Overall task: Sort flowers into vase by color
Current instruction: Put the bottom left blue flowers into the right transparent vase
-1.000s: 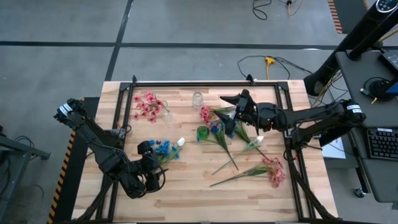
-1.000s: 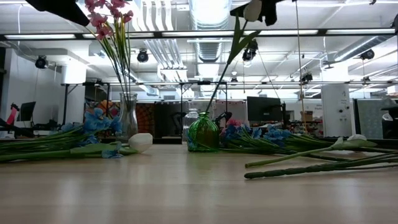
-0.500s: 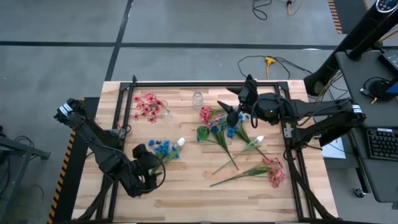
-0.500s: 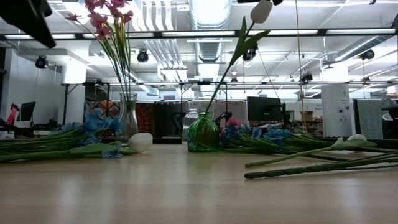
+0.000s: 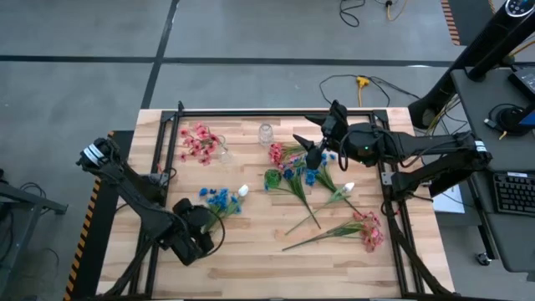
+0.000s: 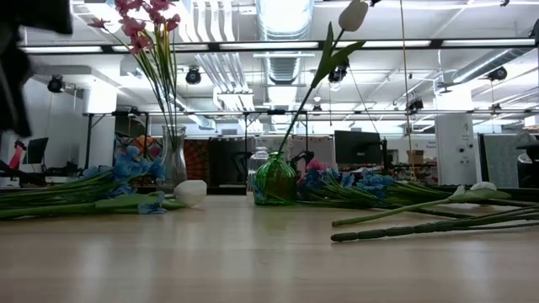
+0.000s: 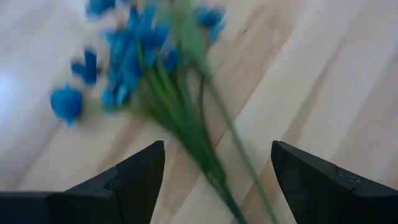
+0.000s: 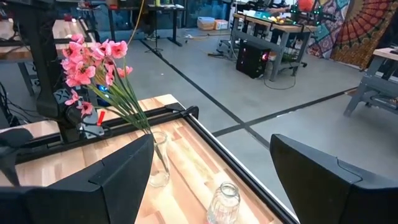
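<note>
A bunch of blue flowers [image 5: 219, 201] [image 7: 134, 59] lies on the table's left half, with a white bloom [image 5: 242, 191] beside it. My left gripper [image 5: 206, 219] [image 7: 214, 180] hovers open just over their green stems, one finger on either side. A white flower [image 6: 353, 15] stands tilted in the green vase [image 5: 272, 178] [image 6: 275, 180], its stem leaning on the rim. Pink flowers [image 5: 199, 140] [image 8: 93, 62] stand in a clear vase [image 5: 224, 155]. My right gripper [image 5: 313, 154] [image 8: 208, 183] is open and empty, high above the flower pile right of the green vase.
A small clear jar [image 5: 266, 133] [image 8: 222, 200] stands near the far edge. A loose pile of blue and pink sprigs [image 5: 294, 164] lies right of the green vase. A white flower [image 5: 346, 190] and a pink sprig [image 5: 369, 231] lie farther right. A black frame [image 5: 276, 112] rims the table.
My right gripper has risen and drawn back toward the far right edge, leaving the white flower standing in the green vase. My left gripper has come down toward the blue flowers and shifted a little toward the near edge.
</note>
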Motion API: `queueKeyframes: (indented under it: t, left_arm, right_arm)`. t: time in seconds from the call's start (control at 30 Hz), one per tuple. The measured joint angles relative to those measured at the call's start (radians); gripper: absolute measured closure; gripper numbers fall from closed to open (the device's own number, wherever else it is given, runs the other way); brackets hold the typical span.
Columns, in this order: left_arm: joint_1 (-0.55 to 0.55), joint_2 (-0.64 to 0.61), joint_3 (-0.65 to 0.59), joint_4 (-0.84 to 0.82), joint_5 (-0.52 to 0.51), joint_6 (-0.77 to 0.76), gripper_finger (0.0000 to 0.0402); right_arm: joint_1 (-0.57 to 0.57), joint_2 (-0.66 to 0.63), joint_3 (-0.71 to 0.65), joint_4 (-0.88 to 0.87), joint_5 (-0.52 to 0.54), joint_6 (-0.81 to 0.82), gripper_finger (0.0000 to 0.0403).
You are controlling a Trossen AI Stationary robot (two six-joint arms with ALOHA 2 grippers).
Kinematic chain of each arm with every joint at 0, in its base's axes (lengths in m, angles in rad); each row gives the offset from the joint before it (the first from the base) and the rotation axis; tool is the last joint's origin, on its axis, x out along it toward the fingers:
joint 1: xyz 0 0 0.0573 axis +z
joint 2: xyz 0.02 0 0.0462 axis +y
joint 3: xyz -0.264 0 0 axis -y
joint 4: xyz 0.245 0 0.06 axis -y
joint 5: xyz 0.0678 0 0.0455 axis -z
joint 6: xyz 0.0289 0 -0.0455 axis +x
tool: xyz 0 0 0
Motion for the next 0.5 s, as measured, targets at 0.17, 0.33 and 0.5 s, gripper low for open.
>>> queueKeyframes:
  t: [0.17,0.33,0.5]
  left_arm:
    - [-0.025,0.02,-0.077,0.063,0.02,-0.091,0.0126]
    - [-0.026,0.039,-0.126,0.15,0.019,-0.098,0.0126]
    - [-0.029,0.07,-0.17,0.229,0.023,-0.106,0.0128]
  right_arm:
    - [0.0,0.0,0.0,-0.021,-0.001,0.0,0.009]
    - [0.0,0.0,0.0,-0.02,-0.001,0.0,0.009]
    - [0.0,0.0,0.0,-0.021,-0.001,-0.001,0.009]
